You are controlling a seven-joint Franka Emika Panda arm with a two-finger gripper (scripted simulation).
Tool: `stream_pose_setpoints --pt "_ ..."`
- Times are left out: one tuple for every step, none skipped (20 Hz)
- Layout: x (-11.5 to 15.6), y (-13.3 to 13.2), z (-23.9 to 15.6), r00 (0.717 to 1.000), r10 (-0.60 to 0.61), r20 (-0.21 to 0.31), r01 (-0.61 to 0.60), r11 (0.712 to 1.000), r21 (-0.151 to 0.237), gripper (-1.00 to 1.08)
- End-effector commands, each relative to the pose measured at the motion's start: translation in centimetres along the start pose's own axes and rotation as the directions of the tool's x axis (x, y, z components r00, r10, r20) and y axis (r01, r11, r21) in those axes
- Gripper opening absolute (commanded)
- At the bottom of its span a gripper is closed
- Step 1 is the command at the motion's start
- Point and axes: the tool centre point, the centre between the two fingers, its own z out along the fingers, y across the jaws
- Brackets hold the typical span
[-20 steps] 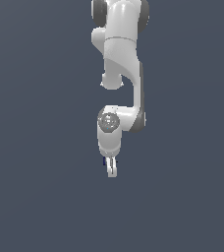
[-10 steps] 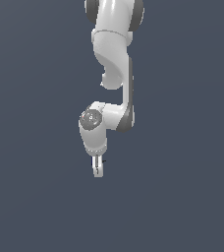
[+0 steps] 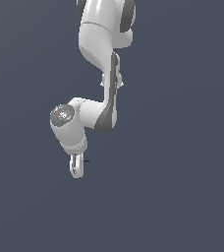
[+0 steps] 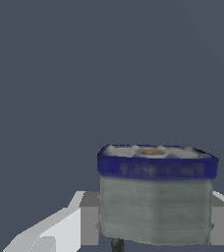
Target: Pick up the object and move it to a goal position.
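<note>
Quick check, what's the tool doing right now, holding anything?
Tool: shut on the greyish block with the blue rim, which sits between its fingers in the wrist view.

A flat, uniform slate-grey backdrop (image 3: 192, 147) fills both views, with no edge, seam, shadow or texture showing anywhere on it. Nothing else that is apart from the task stands or lies in sight, and whether this plain surface is a floor or a wall cannot be told.
</note>
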Motion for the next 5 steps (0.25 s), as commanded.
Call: stream_pose_setpoints --pt "0.41 -0.12 -0.21 1.000 -0.003 0.001 0.003 1.000 0.000 -1.00" --pt "0.39 -0.14 -0.20 1.000 -0.003 0.001 0.003 1.000 0.000 -1.00" --pt "0.27 -0.17 -0.14 1.000 -0.003 0.001 0.003 1.000 0.000 -1.00" --pt "0.12 -0.19 -0.08 1.000 -0.003 0.001 0.003 1.000 0.000 -1.00" --pt "0.07 -0.19 -0.06 1.000 -0.003 0.001 0.003 1.000 0.000 -1.00"
